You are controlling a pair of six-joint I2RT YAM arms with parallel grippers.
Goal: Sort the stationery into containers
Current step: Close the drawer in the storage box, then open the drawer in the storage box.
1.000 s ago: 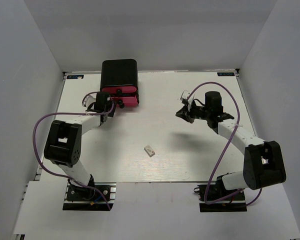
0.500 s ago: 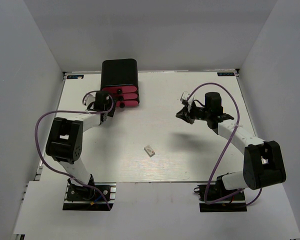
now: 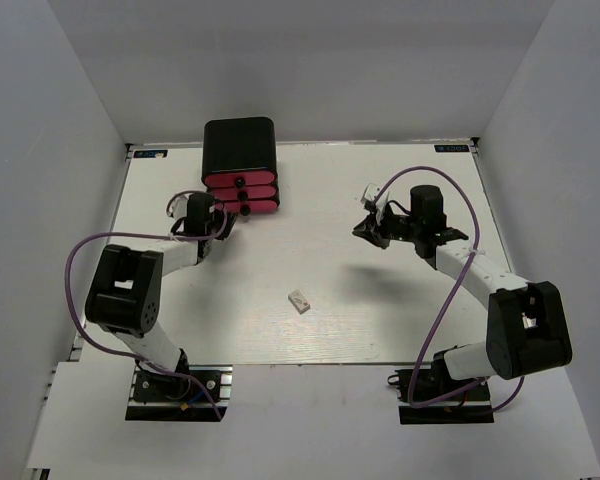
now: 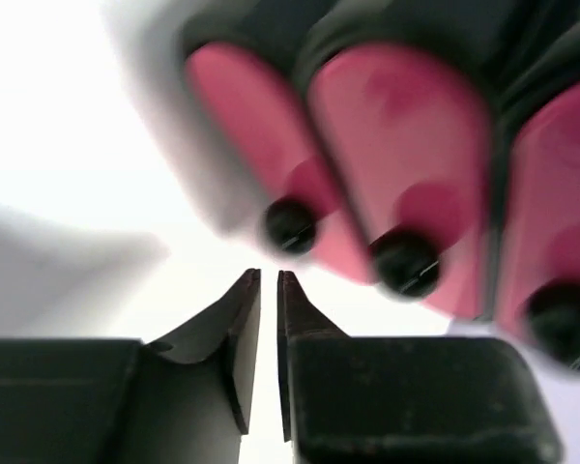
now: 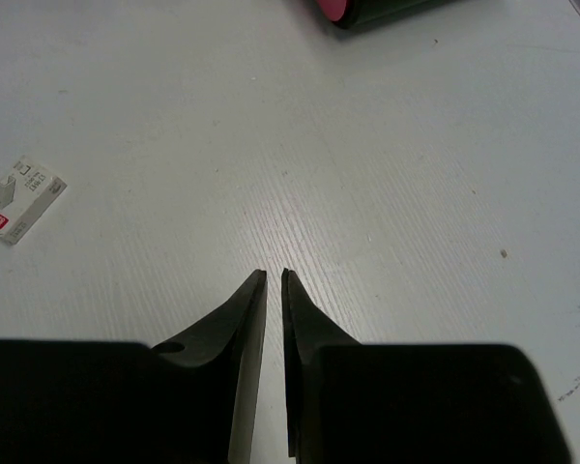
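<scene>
The containers are three pink drawers with black knobs, stacked in a black box at the back left. In the left wrist view the drawers fill the top, blurred. My left gripper hangs just short of the leftmost knob, shut, with nothing between its fingers. One piece of stationery shows, a small whitish block lying alone mid-table. My right gripper hovers over bare table to the right, shut and empty.
White walls close the table on the left, back and right. Purple cables loop beside both arms. A corner of the box and a pink drawer shows at the top edge of the right wrist view.
My left gripper has drawn back a little to the left from the drawer fronts, and its jaws have come together. The right arm and the whitish block have not moved.
</scene>
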